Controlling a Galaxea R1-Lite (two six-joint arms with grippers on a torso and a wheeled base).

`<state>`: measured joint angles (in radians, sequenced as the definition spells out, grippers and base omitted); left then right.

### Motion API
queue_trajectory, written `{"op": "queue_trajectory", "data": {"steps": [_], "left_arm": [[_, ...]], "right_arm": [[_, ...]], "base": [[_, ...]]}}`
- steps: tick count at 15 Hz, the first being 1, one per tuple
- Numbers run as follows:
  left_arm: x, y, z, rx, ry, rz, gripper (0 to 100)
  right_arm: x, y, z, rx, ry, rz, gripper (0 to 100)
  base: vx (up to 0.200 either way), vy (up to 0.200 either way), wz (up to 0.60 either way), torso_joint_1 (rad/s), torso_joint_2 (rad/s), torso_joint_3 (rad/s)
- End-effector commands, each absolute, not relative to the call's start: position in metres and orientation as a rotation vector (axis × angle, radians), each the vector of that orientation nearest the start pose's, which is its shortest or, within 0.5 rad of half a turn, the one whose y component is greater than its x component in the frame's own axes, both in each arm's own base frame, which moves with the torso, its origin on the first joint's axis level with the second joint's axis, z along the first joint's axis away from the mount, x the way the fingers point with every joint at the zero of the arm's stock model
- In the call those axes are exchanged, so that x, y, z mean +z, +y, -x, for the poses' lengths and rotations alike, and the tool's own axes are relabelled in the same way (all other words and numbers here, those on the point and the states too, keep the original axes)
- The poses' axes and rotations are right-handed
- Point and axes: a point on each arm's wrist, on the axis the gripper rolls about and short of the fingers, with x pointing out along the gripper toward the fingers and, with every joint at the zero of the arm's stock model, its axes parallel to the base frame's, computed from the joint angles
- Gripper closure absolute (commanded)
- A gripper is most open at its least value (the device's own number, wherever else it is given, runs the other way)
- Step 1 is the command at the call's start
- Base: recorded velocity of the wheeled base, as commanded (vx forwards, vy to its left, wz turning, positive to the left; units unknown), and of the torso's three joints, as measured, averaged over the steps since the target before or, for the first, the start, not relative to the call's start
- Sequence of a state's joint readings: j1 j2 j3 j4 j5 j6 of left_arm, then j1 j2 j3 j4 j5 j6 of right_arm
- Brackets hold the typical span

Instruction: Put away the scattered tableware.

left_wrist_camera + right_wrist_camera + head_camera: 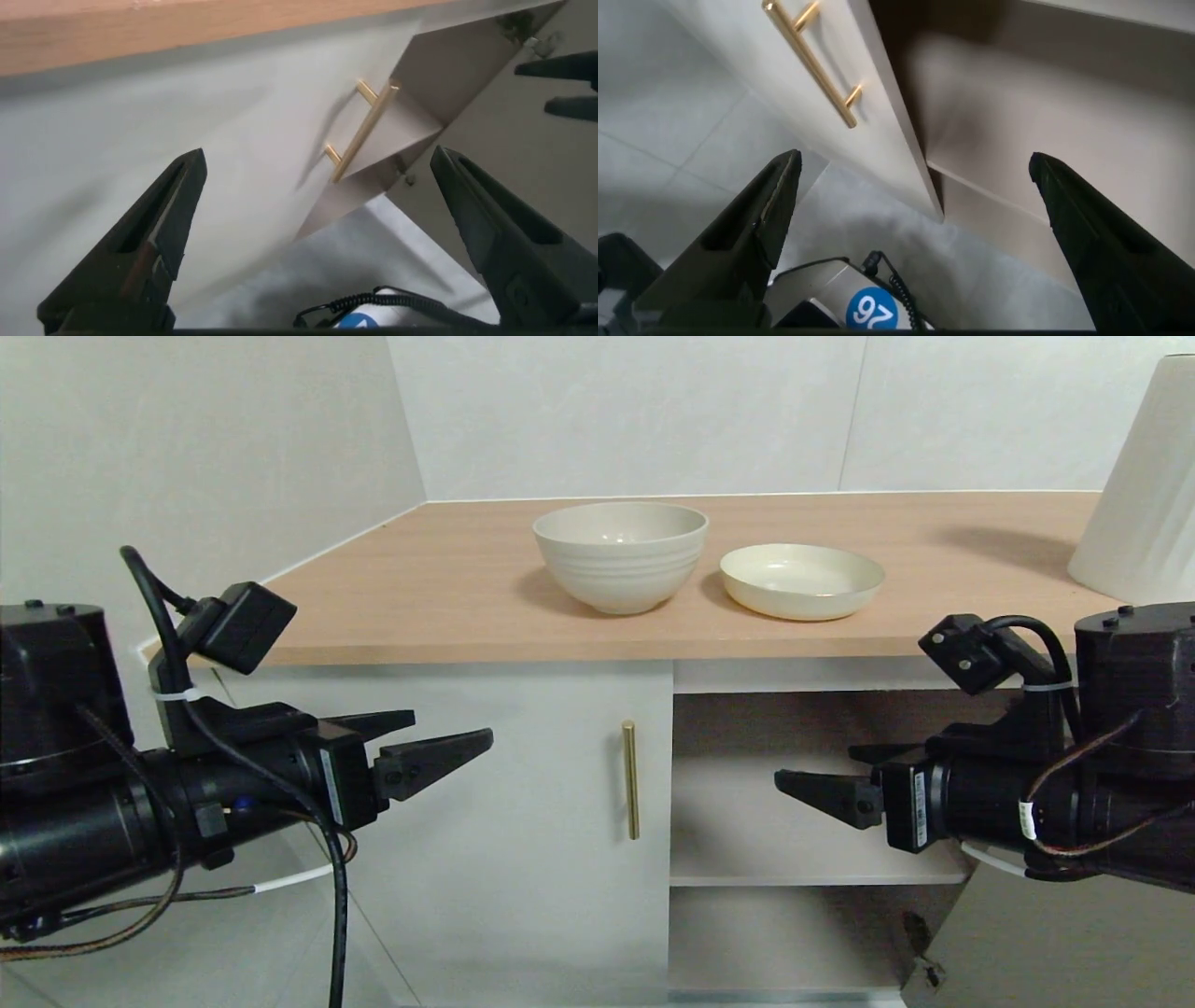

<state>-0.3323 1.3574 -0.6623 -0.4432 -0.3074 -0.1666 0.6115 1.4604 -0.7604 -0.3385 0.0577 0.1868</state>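
Two dishes rest on the countertop (pixel 420 607), bowl (pixel 620 555) with plate (pixel 801 580) at its 3 o'clock, while my left gripper (pixel 450 726) and right gripper (pixel 814 765) hang spread at 6 o'clock.

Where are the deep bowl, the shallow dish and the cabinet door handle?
deep bowl (pixel 620 565): head view, outer wall below the rim.
shallow dish (pixel 801 581): head view, inner floor.
cabinet door handle (pixel 631 780): head view, middle of the bar.

Soft, bright light comes from the right. The deep cream ribbed bowl (pixel 620 555), the shallow cream dish (pixel 801 581) and the tall white cone (pixel 1144 495) at far right each throw a faint shadow leftward on the pale wooden countertop (pixel 439 588). The open cupboard shelf (pixel 794 821) below lies dim (darkest just under the counter).
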Motion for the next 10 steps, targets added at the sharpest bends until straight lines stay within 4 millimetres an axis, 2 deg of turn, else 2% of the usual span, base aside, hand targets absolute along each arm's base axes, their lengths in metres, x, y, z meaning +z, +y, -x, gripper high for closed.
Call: {"op": "queue_trajectory", "data": {"steps": [1, 5, 10], "left_arm": [[0.2145, -0.0770, -0.2035, -0.604, 0.306, 0.157, 0], [0.2150, -0.0776, -0.2062, -0.590, 0.313, 0.152, 0], [0.2157, -0.0785, -0.2087, -0.583, 0.364, 0.150, 0]], "right_arm": [[0.2076, 0.1412, -0.1988, 0.627, 0.412, -0.077, 0], [0.2090, 0.1402, -0.1974, 0.629, 0.405, -0.077, 0], [0.2079, 0.1407, -0.1982, 0.626, 0.409, -0.076, 0]], "base": [[0.000, 0.000, 0.00, 0.000, 0.00, 0.000], [0.000, 0.000, 0.00, 0.004, -0.02, -0.008], [0.000, 0.000, 0.00, 0.096, -0.30, -0.266]]}}
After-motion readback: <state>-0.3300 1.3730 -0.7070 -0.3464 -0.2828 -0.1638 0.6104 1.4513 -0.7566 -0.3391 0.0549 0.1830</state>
